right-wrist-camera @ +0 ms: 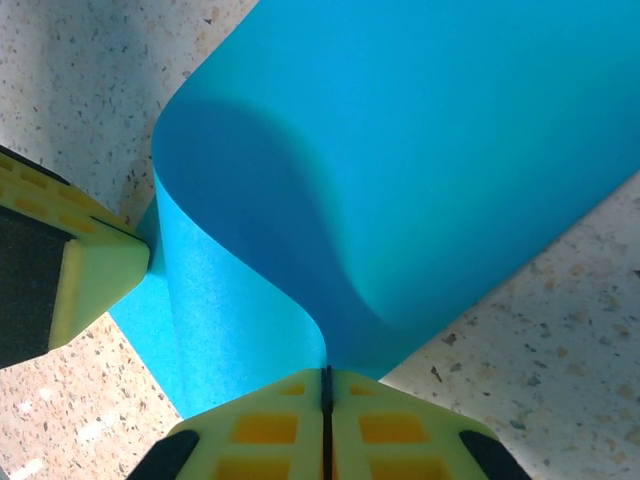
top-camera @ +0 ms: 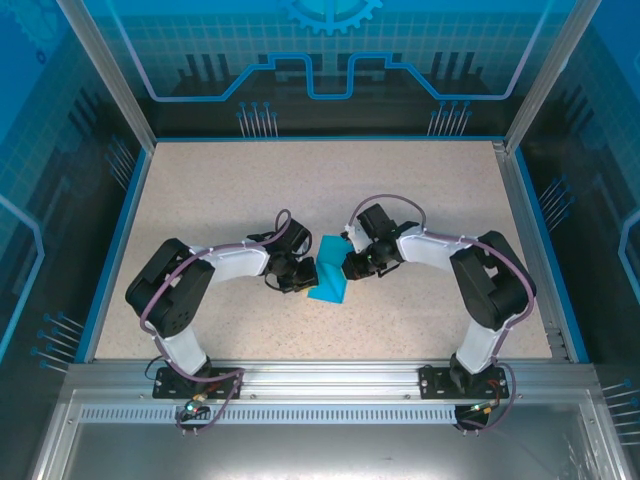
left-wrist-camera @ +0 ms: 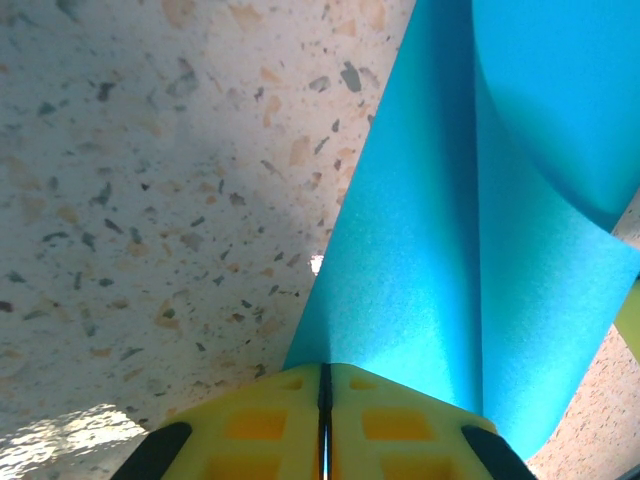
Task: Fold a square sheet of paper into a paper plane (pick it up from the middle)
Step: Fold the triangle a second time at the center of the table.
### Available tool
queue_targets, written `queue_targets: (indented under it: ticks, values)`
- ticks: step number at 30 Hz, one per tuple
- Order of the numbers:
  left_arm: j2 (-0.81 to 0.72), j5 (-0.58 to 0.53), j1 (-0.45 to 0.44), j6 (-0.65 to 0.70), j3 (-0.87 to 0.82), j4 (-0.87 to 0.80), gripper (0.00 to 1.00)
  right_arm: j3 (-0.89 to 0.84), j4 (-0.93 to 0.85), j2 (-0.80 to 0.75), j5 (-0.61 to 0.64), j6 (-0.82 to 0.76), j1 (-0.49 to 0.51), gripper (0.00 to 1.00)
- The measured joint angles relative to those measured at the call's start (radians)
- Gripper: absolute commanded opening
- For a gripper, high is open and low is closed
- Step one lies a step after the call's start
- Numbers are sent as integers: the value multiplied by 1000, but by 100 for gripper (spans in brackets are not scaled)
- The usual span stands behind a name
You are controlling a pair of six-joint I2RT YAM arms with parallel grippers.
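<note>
The square sheet of paper (top-camera: 329, 274) is cyan-blue and lies curled between both grippers on the middle of the table. My left gripper (top-camera: 302, 277) rests on the sheet near its left edge; in the left wrist view the yellow jaws of that gripper (left-wrist-camera: 324, 372) are on the sheet (left-wrist-camera: 450, 230), which rises away and curls over at the right. My right gripper (top-camera: 349, 264) pinches the opposite edge; in the right wrist view its jaws (right-wrist-camera: 326, 375) are shut on the sheet (right-wrist-camera: 420, 170), which bends over in a loop. The left gripper's finger (right-wrist-camera: 80, 275) shows there, touching the paper's far edge.
The speckled beige table (top-camera: 230, 190) lies open all around the paper. A blue rim and clear walls (top-camera: 120, 200) bound it on three sides, and an aluminium rail (top-camera: 320, 375) with both arm bases runs along the near edge.
</note>
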Motion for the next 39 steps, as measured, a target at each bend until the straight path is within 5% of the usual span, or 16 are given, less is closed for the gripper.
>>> queue_targets:
  ticks: [39]
  values:
    - [2, 0, 0, 3, 0, 1, 11, 26, -10, 56, 26, 0, 0, 9]
